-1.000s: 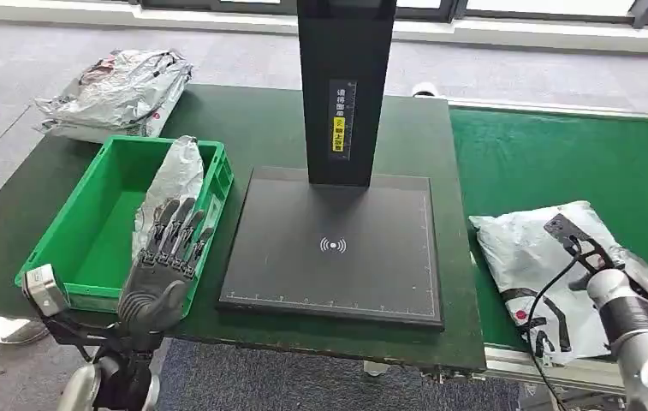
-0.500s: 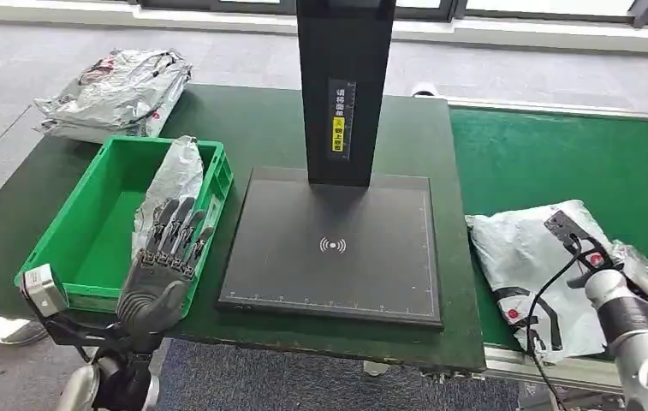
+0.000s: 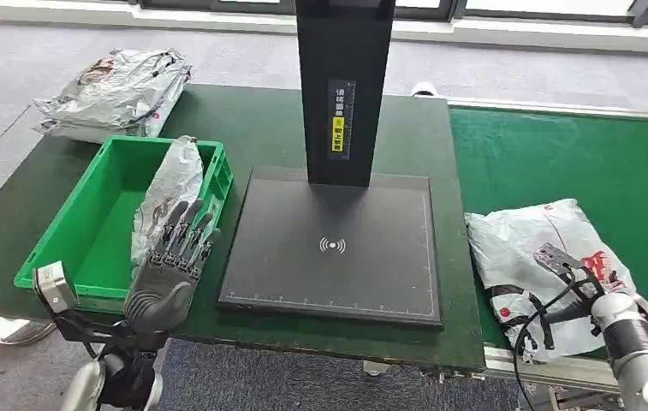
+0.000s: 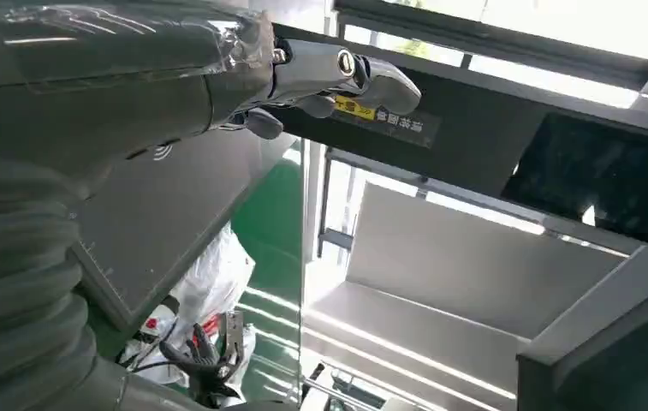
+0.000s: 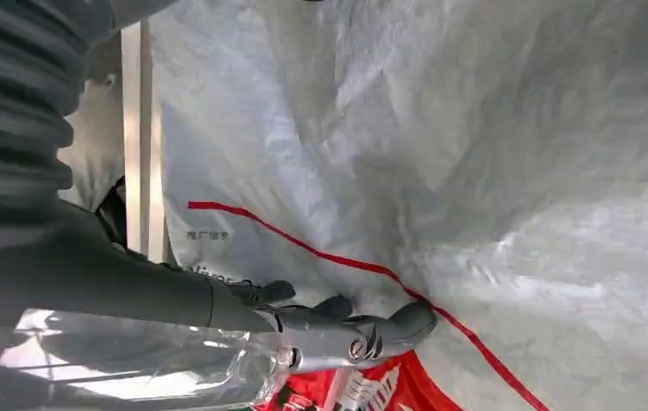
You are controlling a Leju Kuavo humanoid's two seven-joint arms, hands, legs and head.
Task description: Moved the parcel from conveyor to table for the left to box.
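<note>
The white parcel [image 3: 534, 257] with red and black print lies on the green conveyor [image 3: 560, 145], close to the table edge. My right arm [image 3: 637, 342] reaches over its near side. In the right wrist view my right hand [image 5: 337, 325] has its fingertips [image 5: 260, 291] against the crinkled parcel film [image 5: 474, 171]; whether they grip it is unclear. My left hand [image 3: 170, 265] stands upright with its fingers spread and holds nothing, at the front right corner of the green box [image 3: 55, 248]. A silver parcel [image 3: 170, 180] leans inside that box.
A black scanner pad [image 3: 333, 244] with a tall black post [image 3: 341, 86] fills the middle of the dark green table [image 3: 440, 137]. A pile of silver parcels [image 3: 115, 90] lies at the back left corner. Grey floor surrounds the table.
The white parcel has shifted a little left, towards the table. My right arm has drawn back and lower over its near side. My left hand has barely moved.
</note>
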